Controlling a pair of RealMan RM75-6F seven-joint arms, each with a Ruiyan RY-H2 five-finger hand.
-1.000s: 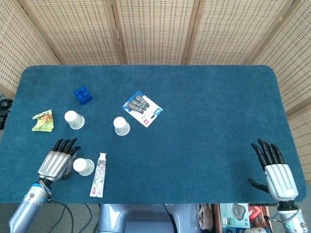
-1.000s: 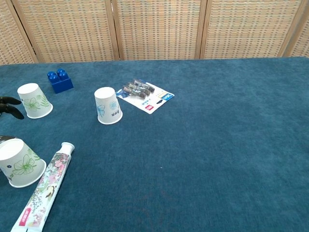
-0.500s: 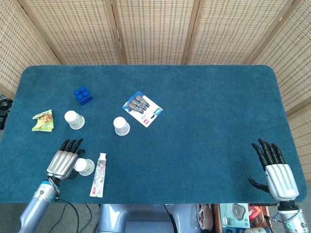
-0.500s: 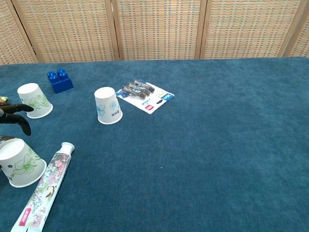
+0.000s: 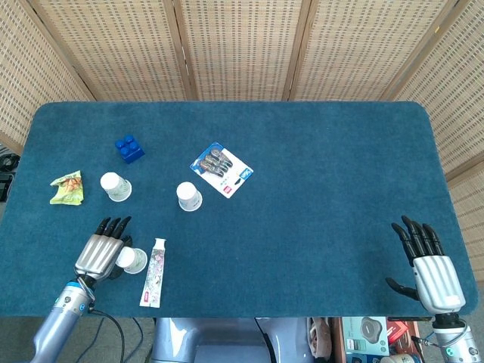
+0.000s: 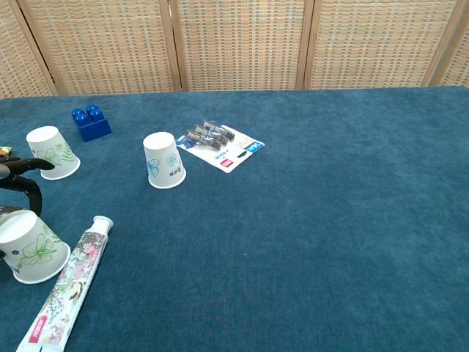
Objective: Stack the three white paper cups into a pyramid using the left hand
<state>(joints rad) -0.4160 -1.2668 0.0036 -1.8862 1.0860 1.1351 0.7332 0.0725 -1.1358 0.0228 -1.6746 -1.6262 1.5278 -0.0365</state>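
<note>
Backdrop: woven cane screen panels (image 5: 242, 45) behind a desk (image 5: 325, 174) covered in dark blue carpet-like cloth.
Cups: three white paper cups, all upside down with the wide rim on the cloth, printed with faint green or blue flower motifs.
Near cup (image 6: 28, 246): at the front left corner, right by the left robot hand (image 5: 98, 253); green leaf print.
Far-left cup (image 6: 53, 152): further back, near the left edge, between the snack packet (image 5: 66, 187) and the blue toy brick (image 5: 129, 147).
Middle cup (image 6: 163, 160): towards the centre, close to the blister pack of batteries (image 5: 221, 170).
Left robot hand: fingers close together, alongside the near cup; contact with it not clear from either view.
Right robot hand (image 5: 427, 265): at the front right corner, well apart from all cups, fingers spread, empty.
Other clutter: flowered tube (image 6: 67, 282) lying flat right next to the near cup.
Handling, as a judgement: very light, thin-walled, easily crushed or tipped; smooth tapered sides likely slippery.
Hold, as a judgement: gentle wrap around the side wall, roughly mid-height, with light pressure.
Stage, as a judgement: nothing stacked yet; cups apart from one another.
</note>
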